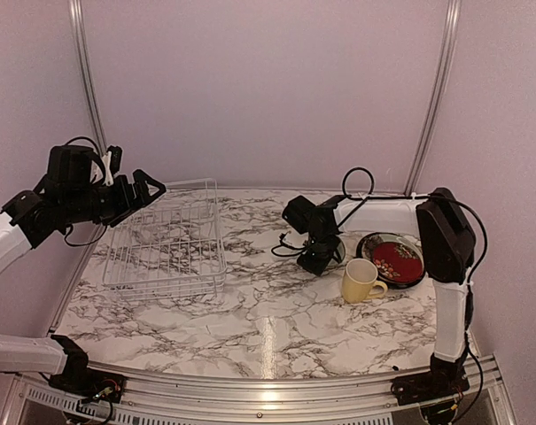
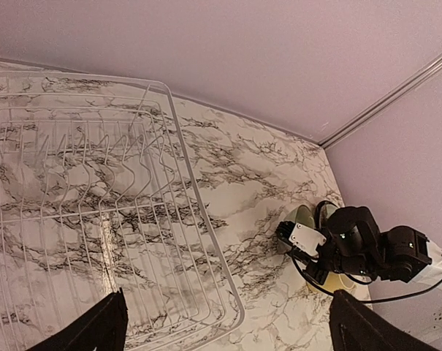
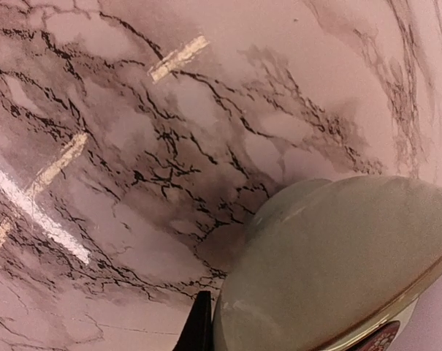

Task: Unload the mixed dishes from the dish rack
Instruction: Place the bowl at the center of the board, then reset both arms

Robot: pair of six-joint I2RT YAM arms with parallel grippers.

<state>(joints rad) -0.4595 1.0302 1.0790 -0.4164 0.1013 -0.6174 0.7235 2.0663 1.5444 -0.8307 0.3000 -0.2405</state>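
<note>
The marble table [image 1: 276, 328] carries everything, and the white wire dish rack [image 1: 166, 239] is the biggest thing on it. The rack lies flat below and ahead of the left gripper [image 1: 148, 188], which hangs raised above the rack's far left corner. In the left wrist view the two dark fingers [image 2: 96, 329] sit at opposite bottom corners, so these jaws are spread wide and hold nothing. Between them show the plate slots, with the marble visible through the wire. Well off to the right of the rack, the right gripper [image 1: 319, 261] is down low over the table. Just to the right of its jaws lies a dark-rimmed plate [image 1: 396, 258] with a red patterned centre. Whether other plates lie under it cannot be told. The pale yellow mug [image 1: 362, 281] stands upright on the near right of those jaws, just beside the plate's rim. The small pale-green bowl [image 3: 337, 263] fills the lower right of the right wrist view, pressed up against the single finger [image 3: 201, 325] that shows. The jaws are closed on its rim.
</note>
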